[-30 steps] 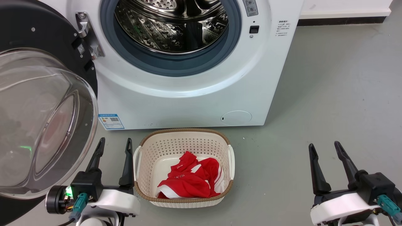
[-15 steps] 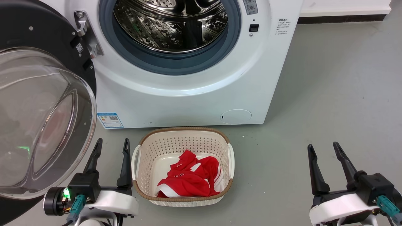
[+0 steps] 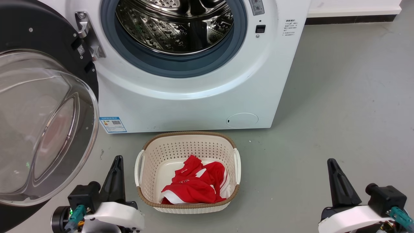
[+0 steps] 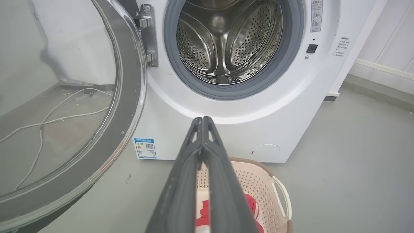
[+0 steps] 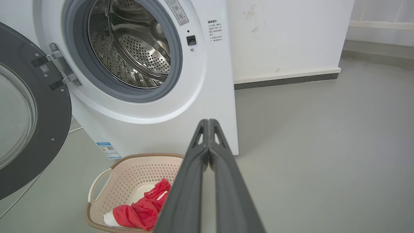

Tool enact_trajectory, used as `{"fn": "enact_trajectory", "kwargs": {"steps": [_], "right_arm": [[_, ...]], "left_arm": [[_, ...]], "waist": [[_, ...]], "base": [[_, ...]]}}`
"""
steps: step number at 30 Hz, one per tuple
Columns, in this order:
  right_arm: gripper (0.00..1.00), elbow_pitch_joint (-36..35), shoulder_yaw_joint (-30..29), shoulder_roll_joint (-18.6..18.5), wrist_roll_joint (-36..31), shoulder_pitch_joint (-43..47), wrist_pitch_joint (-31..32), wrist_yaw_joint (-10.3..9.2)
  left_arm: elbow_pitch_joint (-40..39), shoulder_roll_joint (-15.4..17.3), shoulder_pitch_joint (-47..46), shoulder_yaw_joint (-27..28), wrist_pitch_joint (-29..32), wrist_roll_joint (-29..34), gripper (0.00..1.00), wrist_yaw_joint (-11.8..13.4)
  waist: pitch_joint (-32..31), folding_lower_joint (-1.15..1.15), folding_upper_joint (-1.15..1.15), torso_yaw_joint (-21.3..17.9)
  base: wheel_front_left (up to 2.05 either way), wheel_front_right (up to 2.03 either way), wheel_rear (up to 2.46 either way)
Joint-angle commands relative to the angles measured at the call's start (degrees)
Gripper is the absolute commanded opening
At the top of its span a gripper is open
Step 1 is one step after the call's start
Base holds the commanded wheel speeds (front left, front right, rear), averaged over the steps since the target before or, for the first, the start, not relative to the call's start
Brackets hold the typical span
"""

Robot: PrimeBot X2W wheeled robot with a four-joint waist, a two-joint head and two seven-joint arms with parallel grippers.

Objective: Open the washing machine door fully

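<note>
Showing washing machine door swung wide at left of washing machine, drum exposed; left gripper and right gripper, spread half second ago, now drawn back low, jaws pressed together, empty; opening judged complete

Nothing is large enough to read. The washing machine has a blue label low on the left of its front, with a QR code and fine print. High on the right are a block of tiny dark print and a grey strip with round symbols. A small QR sticker sits on the black rim of the door.
</note>
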Motion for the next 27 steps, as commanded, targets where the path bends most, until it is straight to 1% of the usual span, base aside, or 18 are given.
{"fn": "enact_trajectory", "kwargs": {"steps": [1,14,27], "right_arm": [[0.00,-0.7,0.0,-0.4,2.4,-1.0,0.3,0.00],[0.00,1.2,-0.1,-1.3,17.5,-2.7,2.4,-0.01],[0.00,2.5,-0.5,-1.8,30.1,-3.9,4.4,-0.01]], "left_arm": [[-0.7,-0.1,-1.1,0.6,0.4,-2.1,0.00,-0.4],[0.3,-0.9,-1.8,2.5,3.8,-15.6,0.00,-2.1],[1.1,-1.7,-2.4,4.1,6.7,-27.2,0.00,-3.5]], "waist": [[0.0,0.00,0.00,0.0],[-0.5,0.00,0.00,0.1],[-1.0,0.00,0.00,0.3]], "base": [[0.00,0.00,0.00],[0.00,0.00,0.00],[0.00,0.00,0.00]]}}
